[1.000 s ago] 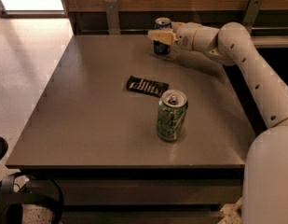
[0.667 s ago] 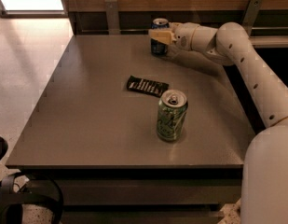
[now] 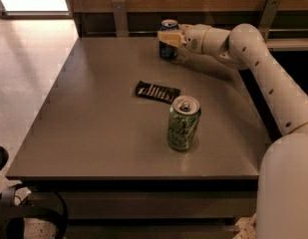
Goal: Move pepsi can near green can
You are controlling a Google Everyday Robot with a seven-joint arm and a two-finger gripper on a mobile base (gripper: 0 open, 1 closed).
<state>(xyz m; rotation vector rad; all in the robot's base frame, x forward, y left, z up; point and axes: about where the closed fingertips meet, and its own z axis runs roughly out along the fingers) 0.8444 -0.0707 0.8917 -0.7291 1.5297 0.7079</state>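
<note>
The pepsi can (image 3: 167,51), dark blue with a silver top, stands at the far edge of the grey table (image 3: 93,128). My gripper (image 3: 167,37) reaches in from the right and its tan fingers (image 3: 169,40) close around the can's upper half. The green can (image 3: 183,126), light green with a swirly pattern and an open pull tab, stands upright in the front right part of the table, well apart from the pepsi can.
A dark flat snack packet (image 3: 157,91) lies between the two cans. A wooden wall with metal brackets (image 3: 119,15) runs behind the table. My white arm (image 3: 263,68) spans the table's right side. Tiled floor lies to the left.
My gripper and the pepsi can have shifted slightly to the left along the table's far edge. The green can and the packet have not moved.
</note>
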